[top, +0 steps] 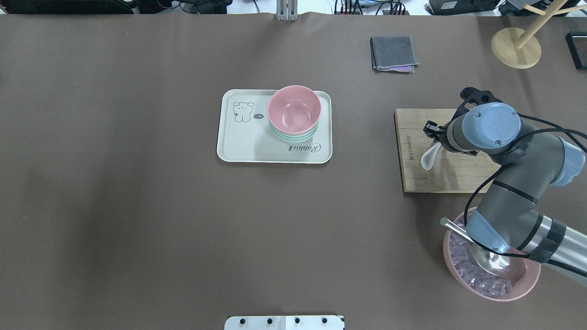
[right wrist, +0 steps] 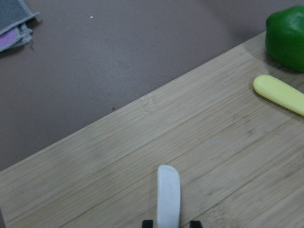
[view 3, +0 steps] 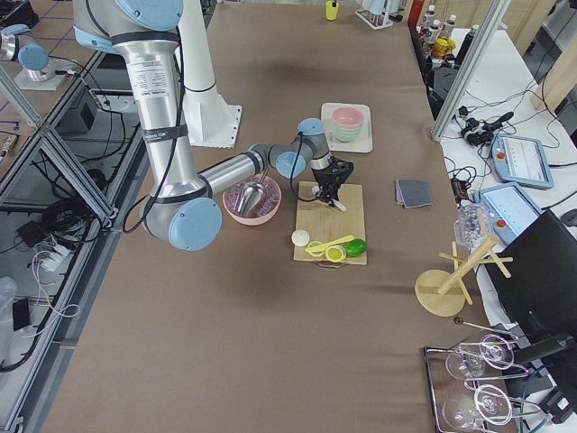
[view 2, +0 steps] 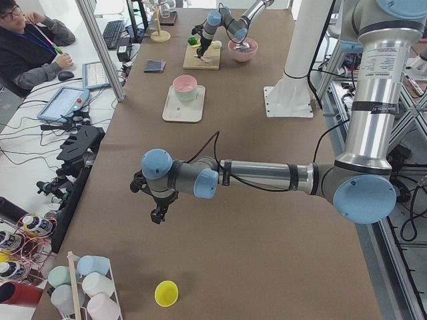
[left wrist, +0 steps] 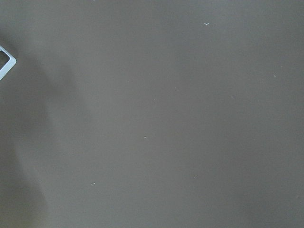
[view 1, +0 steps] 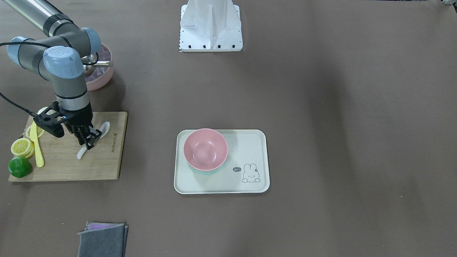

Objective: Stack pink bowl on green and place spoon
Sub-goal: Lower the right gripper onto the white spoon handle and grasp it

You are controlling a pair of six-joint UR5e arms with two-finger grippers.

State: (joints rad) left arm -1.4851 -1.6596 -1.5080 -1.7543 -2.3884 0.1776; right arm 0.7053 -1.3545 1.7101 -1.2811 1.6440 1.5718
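Spoon [right wrist: 168,194] check, the white one: where does it sit against the right claw [view 1: 88,142]? (MK)

The handle runs straight between the jaws. The wrist view shows a sliver of board on either side of it, so I log the claw as parted and straddling, not pinching. The spoon lies flat on the cutting board [view 1: 103,160], scoop end behind the claw, handle tip ahead of it. (JR)

Why mid-handle? (MK)

Judgement: the narrow handle fits the jaw span and the scoop end would not. A hold near the middle should keep it from tipping on the lift. (JR)

Neighbours? (MK)

Ahead and to one side of the tips are a yellow utensil [right wrist: 280,95] and a green fruit [right wrist: 287,38], both apart from the handle, with lemon slices [view 1: 22,146] nearby. There looks to be room to close without nudging them. Past the board's edge, folded cloths [right wrist: 14,23] lie on the tabletop [view 1: 321,107]. (JR)

Destination? (MK)

Well apart from the claw, the pink bowl [view 1: 205,148] is already nested on the green bowl [view 1: 204,173], on the tray [view 1: 250,142]. Stacking reads as done, and the spoon is what remains. (JR)

Left claw [view 2: 158,215]? (MK)

It hangs over bare tabletop, far from everything. Only the side view shows it, so parted or closed: cannot tell. (JR)
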